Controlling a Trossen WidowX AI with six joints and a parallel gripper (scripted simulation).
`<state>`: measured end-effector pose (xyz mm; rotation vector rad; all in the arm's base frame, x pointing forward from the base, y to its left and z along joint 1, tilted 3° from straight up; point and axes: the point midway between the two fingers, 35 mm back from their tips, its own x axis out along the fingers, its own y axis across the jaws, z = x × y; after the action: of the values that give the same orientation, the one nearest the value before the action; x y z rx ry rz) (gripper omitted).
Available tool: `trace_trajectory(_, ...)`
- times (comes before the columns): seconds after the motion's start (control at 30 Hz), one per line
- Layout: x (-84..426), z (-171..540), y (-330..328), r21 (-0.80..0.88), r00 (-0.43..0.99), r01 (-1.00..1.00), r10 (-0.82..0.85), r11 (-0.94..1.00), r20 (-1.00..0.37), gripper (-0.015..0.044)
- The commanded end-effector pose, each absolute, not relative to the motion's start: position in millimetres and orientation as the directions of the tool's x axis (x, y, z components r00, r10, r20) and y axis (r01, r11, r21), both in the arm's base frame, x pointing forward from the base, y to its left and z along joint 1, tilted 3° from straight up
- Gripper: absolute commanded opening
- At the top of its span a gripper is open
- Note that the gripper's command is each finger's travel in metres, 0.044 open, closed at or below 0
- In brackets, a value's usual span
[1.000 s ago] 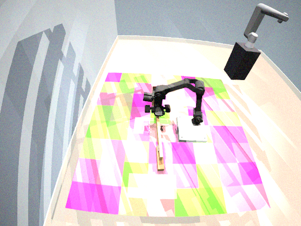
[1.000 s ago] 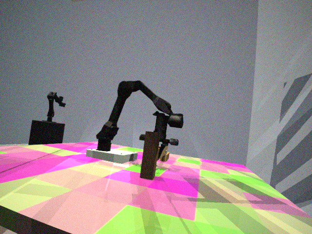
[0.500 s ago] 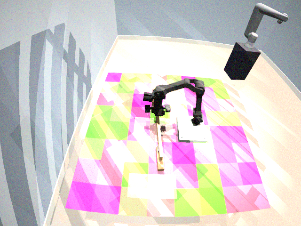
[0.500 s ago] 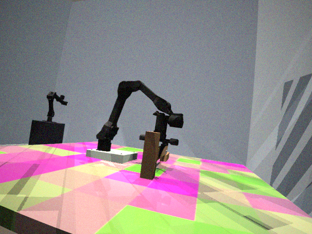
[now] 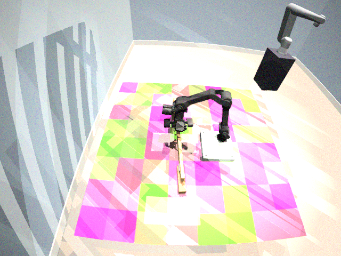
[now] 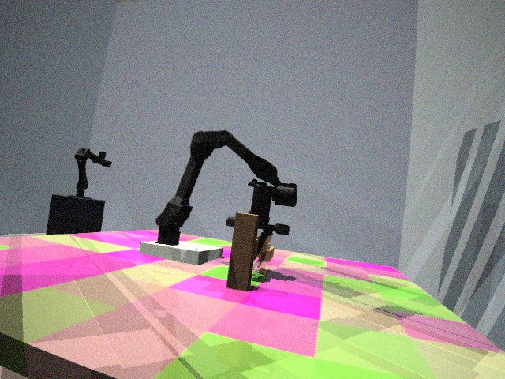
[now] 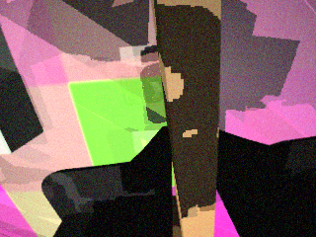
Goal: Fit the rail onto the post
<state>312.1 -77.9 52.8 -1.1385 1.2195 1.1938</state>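
Observation:
The long wooden rail (image 5: 180,157) (image 7: 190,99) runs from under my gripper to the low footboard block (image 5: 181,189), where its far end lies over the block at the bracket. My gripper (image 5: 179,130) (image 7: 180,129) is shut on the rail, with one black finger on each side. The upright wooden post (image 6: 242,250) stands in front of the gripper in the exterior view. The pegs, the holes and the rail's post end are hidden by the post and the gripper. I cannot tell whether the rail touches the post or sits exactly level.
The arm's white base plate (image 5: 217,150) (image 6: 196,254) lies beside the rail. A patterned mat of coloured squares (image 5: 107,220) is under everything. A second arm on a black pedestal (image 5: 274,69) (image 6: 75,214) stands far off. Striped shadows cross the wall and the mat.

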Motion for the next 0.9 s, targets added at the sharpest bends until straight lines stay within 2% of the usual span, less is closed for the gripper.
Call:
trace_trajectory(0.0, 314.4, 56.2, -75.7, 0.002, 0.000, -0.998, 0.036, 0.056, -0.999, 0.0000)
trace_trajectory(0.87, 313.8, 53.2, -77.0, 0.003, 0.000, -0.998, 0.036, 0.056, -0.999, 0.0000)
